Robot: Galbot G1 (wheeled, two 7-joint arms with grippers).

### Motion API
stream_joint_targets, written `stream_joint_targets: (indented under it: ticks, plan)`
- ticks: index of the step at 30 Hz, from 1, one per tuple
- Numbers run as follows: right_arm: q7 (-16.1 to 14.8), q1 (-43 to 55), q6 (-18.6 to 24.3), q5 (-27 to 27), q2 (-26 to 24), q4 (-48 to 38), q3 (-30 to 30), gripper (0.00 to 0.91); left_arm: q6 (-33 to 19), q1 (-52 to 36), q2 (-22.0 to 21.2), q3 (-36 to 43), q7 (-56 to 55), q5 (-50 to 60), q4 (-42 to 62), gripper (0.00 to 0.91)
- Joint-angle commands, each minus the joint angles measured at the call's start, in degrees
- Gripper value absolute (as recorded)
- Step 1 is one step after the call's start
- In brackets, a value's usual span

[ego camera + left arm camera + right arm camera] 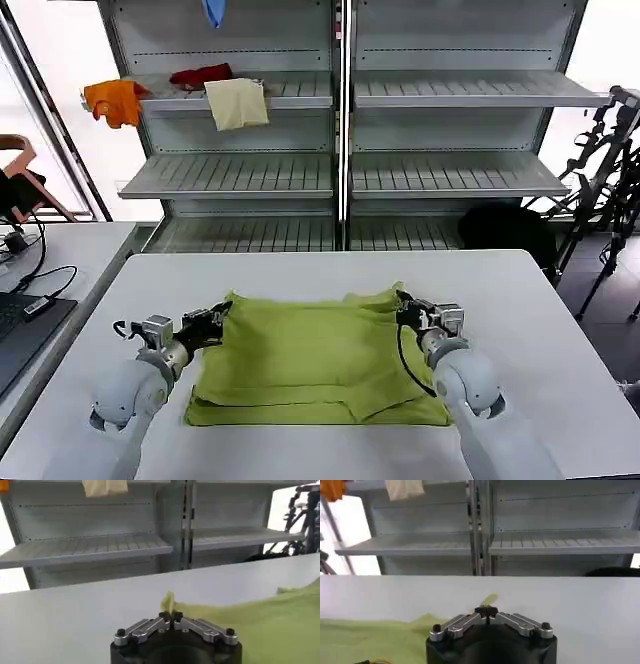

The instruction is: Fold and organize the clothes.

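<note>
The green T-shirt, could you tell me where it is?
In the head view the green T-shirt lies on the white table, between the left gripper and right gripper.

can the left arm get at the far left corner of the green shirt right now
Yes, it seems so: the left gripper is shut on a pinch of the T-shirt at that corner, nothing between them.

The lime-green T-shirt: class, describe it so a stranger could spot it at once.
On the white table before the grey shelves lies the lime-green T-shirt, pinched at its far corners by the left gripper and right gripper. Unlike the shelved cloths, it is held up at its far corners.
</note>
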Motion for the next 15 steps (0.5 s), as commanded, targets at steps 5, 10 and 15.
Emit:
stream_joint_targets:
  ticks: [5, 10, 15]
  plan:
    - [-0.63, -12.77, 0.15, -0.03, -0.39, 12.69, 3.2, 0.0, -0.19, 11.12, 1.29, -5.84, 3.45, -4.5, -7.62, 0.0]
    - [-1.45, -17.39, 0.27, -3.01, 0.08, 14.93, 4.62, 0.0, -0.24, 14.78, 2.46, -7.15, 5.07, -5.12, -9.42, 0.0]
    - [-1.56, -19.78, 0.3, -3.93, 0.19, 16.56, 5.89, 0.0, -0.31, 16.03, 3.0, -7.65, 6.45, -4.28, -9.78, 0.0]
